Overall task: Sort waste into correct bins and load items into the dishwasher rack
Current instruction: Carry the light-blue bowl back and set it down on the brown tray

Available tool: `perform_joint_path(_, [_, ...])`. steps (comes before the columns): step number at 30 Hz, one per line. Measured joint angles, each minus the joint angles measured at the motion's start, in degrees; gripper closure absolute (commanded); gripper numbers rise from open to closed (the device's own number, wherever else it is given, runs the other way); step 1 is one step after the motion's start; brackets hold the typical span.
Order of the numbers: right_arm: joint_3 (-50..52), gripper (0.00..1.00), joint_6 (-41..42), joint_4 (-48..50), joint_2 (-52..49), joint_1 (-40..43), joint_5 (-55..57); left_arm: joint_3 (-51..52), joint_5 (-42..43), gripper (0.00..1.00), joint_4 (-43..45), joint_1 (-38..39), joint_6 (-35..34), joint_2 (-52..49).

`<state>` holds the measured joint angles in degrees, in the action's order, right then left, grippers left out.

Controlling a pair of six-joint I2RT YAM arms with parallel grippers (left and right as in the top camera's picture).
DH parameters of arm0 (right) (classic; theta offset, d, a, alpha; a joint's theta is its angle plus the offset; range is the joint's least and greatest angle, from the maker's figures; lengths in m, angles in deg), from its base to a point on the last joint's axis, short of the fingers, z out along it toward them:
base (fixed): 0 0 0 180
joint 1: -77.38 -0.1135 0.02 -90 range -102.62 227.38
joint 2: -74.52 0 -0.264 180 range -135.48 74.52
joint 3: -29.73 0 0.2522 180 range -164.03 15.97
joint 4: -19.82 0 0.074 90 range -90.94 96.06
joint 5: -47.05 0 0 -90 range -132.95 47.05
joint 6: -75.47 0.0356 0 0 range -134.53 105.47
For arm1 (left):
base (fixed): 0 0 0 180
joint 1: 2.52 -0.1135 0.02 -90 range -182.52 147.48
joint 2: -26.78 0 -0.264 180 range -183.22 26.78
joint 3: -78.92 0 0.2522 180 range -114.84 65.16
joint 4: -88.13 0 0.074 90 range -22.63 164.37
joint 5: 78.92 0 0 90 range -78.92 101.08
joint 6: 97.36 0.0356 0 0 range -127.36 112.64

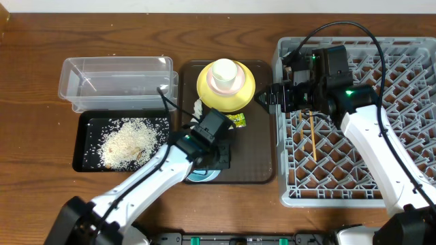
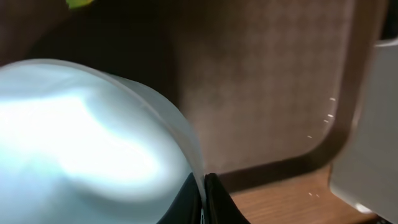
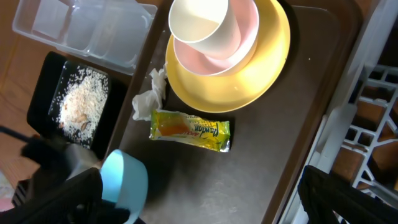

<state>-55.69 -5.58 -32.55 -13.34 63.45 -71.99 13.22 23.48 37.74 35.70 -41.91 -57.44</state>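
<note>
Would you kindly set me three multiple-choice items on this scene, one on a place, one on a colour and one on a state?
1. Where do the chopsticks lie?
A) on the brown tray
B) in the rack
C) in the black tray

2. What colour is the plate?
A) blue
B) black
C) yellow

3. In what state is the clear tub?
A) empty
B) lidded
C) tipped over

Answers:
1 B, since the overhead view shows them lying among the rack's pegs.
2 C, since its rim shows yellow in both the overhead and right wrist views.
3 A, since it stands upright and open with nothing inside.
</note>
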Motion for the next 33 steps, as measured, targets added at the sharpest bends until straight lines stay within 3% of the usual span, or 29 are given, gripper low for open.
perform_joint_path(7, [0.0,0.01,0.0,0.0,0.0,0.0,0.0,0.0,-0.6,0.92,-0.3,0.4,-0.9,-0.7])
perform_joint_path(9, [0.0,0.01,0.0,0.0,0.0,0.0,0.0,0.0,-0.6,0.72,-0.4,1.0,-1.0,-0.7])
perform_joint_path(11, [0.0,0.01,0.0,0.0,0.0,0.0,0.0,0.0,-0.6,0.64,-0.4,1.8,-1.4,-0.7])
perform_joint_path(20, [0.0,0.01,0.0,0.0,0.0,0.0,0.0,-0.8,-0.9,0.56,-0.6,1.8,-0.5,-0.5])
perform_joint_path(22, [0.0,0.01,0.0,0.0,0.0,0.0,0.0,-2.3,-1.8,0.50,-0.7,0.3,0.6,0.3])
perform_joint_path(33, [0.0,0.01,0.0,0.0,0.0,0.0,0.0,-7.3,-10.1,0.49,0.0,-13.4,3.6,6.4])
